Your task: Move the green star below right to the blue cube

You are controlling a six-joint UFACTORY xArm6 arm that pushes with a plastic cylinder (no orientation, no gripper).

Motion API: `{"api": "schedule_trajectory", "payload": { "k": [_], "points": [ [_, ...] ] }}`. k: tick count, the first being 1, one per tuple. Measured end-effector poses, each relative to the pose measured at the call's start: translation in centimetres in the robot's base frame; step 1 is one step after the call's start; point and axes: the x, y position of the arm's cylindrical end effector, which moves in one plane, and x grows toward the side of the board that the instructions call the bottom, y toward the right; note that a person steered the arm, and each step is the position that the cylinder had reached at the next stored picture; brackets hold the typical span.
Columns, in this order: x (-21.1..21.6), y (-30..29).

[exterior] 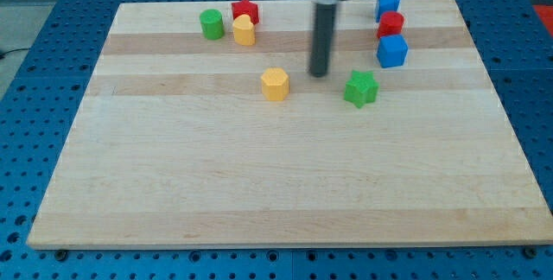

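Note:
The green star (361, 88) lies on the wooden board (285, 185), right of centre in the upper half. The blue cube (392, 51) sits up and to the right of it. My tip (319, 74) rests on the board just left of the green star and slightly above it, a small gap apart. The rod rises straight up from the tip to the view's top.
A red block (390, 24) and another blue block (387, 4) stand above the blue cube. A yellow hexagonal block (275, 83) lies left of my tip. A green cylinder (212, 23), a yellow block (244, 30) and a red star (245, 9) cluster at the upper left.

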Motion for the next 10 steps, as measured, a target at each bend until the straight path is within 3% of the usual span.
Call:
{"api": "schedule_trajectory", "payload": {
  "k": [1,2,3,6,8,10],
  "points": [
    [2.3,0.7],
    [6.8,5.2],
    [8.1,6.7],
    [6.7,10.8],
    [8.5,0.1],
    [6.4,4.5]
  ]
}}
